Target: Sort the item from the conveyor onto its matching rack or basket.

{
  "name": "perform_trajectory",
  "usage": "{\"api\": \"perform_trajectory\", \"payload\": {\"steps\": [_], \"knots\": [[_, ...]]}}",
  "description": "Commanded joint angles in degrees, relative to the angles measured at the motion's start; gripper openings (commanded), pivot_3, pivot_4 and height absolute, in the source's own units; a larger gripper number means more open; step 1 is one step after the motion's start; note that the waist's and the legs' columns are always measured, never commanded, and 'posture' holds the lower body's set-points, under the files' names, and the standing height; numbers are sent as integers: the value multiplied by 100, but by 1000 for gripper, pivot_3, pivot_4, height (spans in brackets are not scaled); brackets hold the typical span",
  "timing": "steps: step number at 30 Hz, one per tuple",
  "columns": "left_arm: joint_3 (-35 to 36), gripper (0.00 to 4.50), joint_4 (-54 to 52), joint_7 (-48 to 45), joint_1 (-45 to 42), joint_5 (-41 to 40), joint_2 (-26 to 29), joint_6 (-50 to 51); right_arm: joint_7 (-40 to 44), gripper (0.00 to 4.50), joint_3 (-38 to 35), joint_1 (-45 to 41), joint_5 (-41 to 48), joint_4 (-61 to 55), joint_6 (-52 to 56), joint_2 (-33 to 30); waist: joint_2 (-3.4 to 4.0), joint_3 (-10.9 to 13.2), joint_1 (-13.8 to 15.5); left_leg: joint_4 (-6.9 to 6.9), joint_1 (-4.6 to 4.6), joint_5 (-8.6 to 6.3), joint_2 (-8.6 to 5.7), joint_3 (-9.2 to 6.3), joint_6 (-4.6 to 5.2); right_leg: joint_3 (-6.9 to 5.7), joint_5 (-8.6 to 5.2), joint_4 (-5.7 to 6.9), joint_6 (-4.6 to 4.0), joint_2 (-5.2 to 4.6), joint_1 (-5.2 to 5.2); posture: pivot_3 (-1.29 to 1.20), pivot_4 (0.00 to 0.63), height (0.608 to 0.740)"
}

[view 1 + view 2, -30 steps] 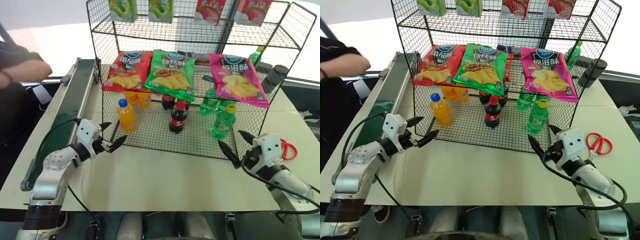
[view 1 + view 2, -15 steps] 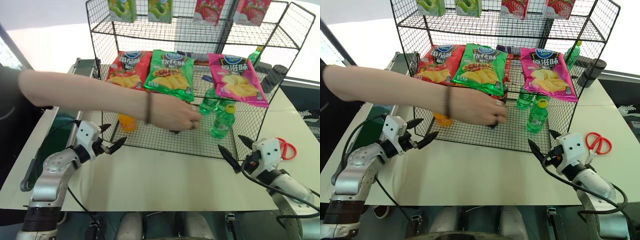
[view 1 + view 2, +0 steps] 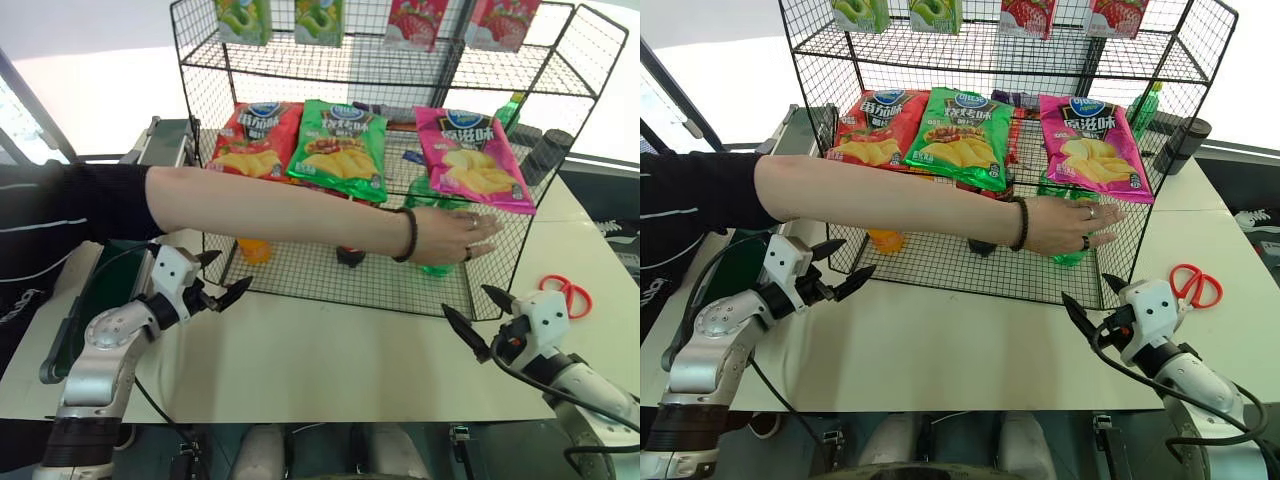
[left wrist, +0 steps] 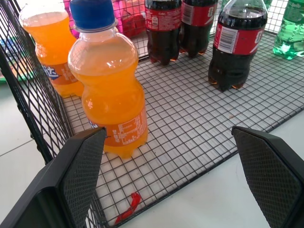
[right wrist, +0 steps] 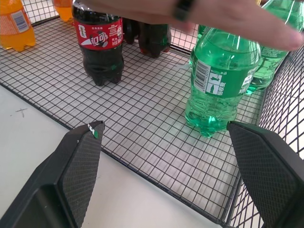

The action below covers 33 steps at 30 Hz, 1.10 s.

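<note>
Standing in the rack (image 3: 560, 90), the green bottle (image 5: 220, 83) faces the right pincer (image 5: 166, 175).

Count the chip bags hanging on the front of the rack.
3. On the rack, a red bag hangs on the robot's left, a green bag in the middle and a pink bag on the right. The person's arm crosses below them without hiding any.

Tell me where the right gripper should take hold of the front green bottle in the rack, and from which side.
Grip the green bottle around its labelled waist, coming in level from the rack's open front. It stands upright near that edge, and the body narrows there. A person's hand covers the cap, so a top grasp looks blocked. The right gripper is open, facing it.
</note>
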Motion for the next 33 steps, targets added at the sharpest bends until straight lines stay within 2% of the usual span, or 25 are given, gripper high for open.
{"api": "perform_trajectory", "payload": {"steps": [1,33], "knots": [[154,4500,-8,-49,-25,-55,19,-180,28,4303,-97,13,78,-238,-135,-4,0,0,0,0,0,0,0,0,0,0,0,0,0,0,0,0,150,740],[179,4500,-75,77,72,-71,-40,-267,8,4303,7,-90,7,-161,-166,17,-1,-1,0,1,0,0,0,0,0,0,1,1,1,1,0,0,150,740]]}}
